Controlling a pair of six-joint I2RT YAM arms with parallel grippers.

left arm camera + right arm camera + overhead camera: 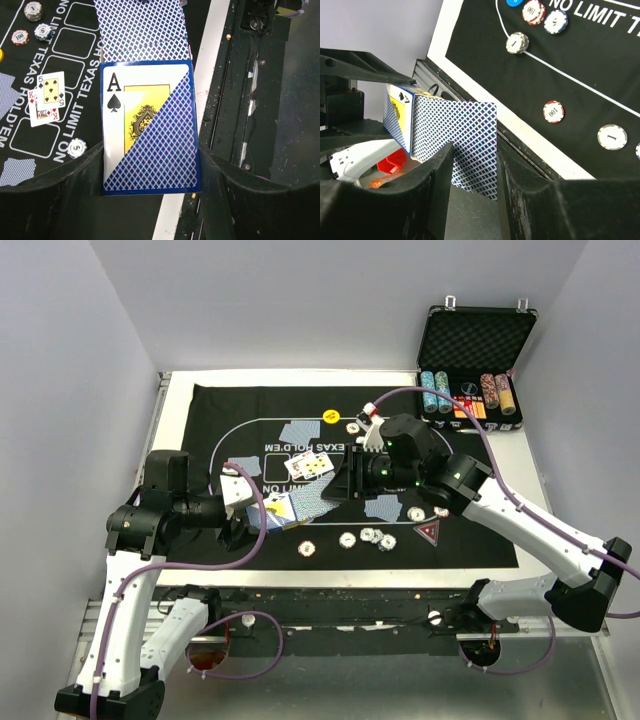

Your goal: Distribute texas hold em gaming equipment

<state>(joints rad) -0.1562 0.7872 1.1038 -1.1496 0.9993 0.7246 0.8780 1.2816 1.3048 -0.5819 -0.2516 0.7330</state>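
The left hand clamped the deck above the tabletop near its front edge while the right hand pinched one card by its end; thin, slick and bendy, I reckoned, it wanted a light, flat-faced grip

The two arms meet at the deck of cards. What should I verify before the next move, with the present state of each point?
1. Left pincer shut on the deck: ok.
2. Blue-backed card inside the right pincer: ok.
3. That pincer clamped firmly: cannot tell.
4. Only one card in it: cannot tell.
5. Red chip on the mat apart from the card: ok.
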